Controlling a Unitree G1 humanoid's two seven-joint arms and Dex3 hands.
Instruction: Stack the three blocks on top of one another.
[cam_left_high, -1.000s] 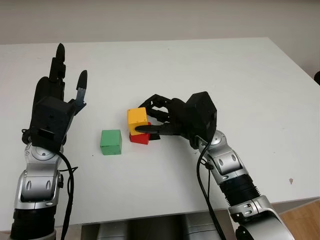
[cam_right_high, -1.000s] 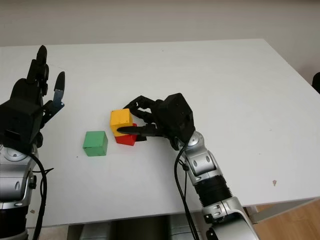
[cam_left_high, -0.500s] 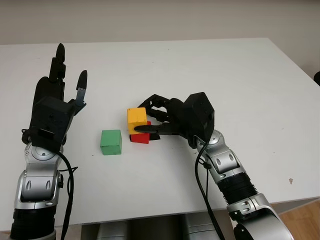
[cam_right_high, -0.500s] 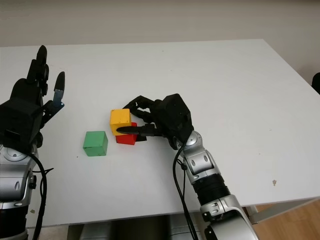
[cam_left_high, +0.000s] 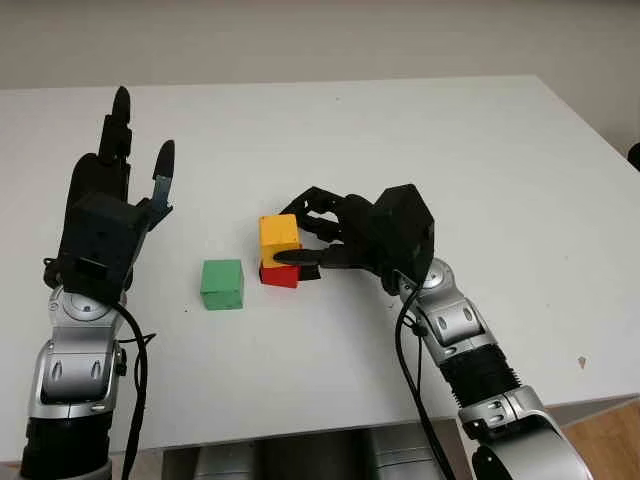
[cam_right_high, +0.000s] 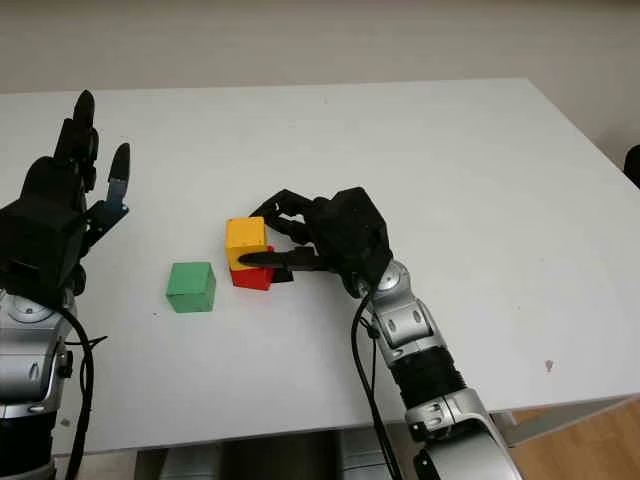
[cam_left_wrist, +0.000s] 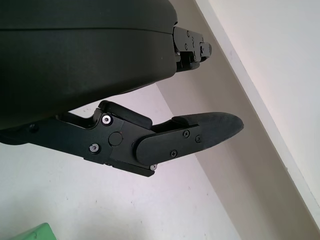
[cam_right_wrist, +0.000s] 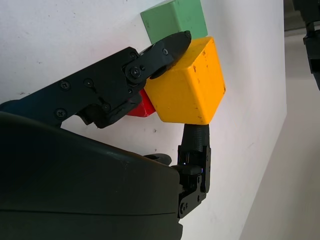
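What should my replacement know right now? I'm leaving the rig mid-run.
Right robot hand: shut on the yellow block, which sits on the red block mid-table.
Left robot hand: open, raised over the table's left side.
Green block: alone on the table, left of the pair.
Done: yellow placed on red, not yet released.
Left: release it, then add green on top.

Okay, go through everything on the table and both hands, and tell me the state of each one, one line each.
yellow block: on the red block, gripped by the right hand.
red block: on the table, under the yellow block.
green block: alone on the table, not stacked.
right hand: shut on the yellow block.
left hand: open, raised above the table's left side.
table: white, bearing all three blocks.
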